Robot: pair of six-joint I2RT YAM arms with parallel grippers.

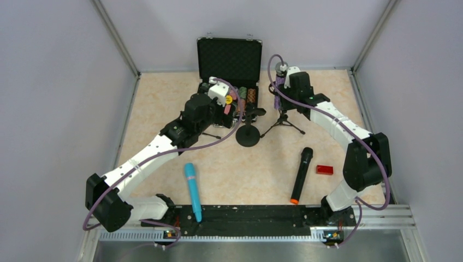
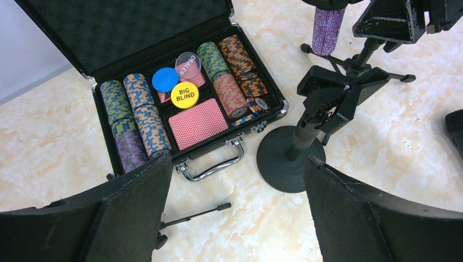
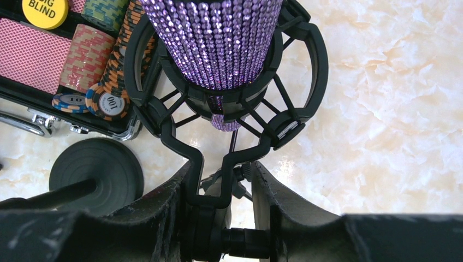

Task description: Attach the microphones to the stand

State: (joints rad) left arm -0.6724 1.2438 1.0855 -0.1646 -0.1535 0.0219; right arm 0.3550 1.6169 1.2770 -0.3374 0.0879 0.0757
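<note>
Closest to us, the turquoise microphone lies flat on the counter, near-left of the round-base stand. Its long axis runs almost straight from near to far, the near end tipped slightly right. Over on the near-right of that stand, the black microphone is flat too, long axis near to far with a slight lean, orange end toward the arm bases. A red block sits just past it, farther right of the stand.

Now the purple microphone: it's up on end, long axis vertical, silver grille on top, seated in the shock mount of the tripod stand, just right of the round-base stand. The right tool is drawn in narrow, fingers pressed either side of that mount's black bracket below the glittery body.

Left tool hangs wide apart, holding nothing, above the counter just left of the round-base stand, with the open poker case behind it.
</note>
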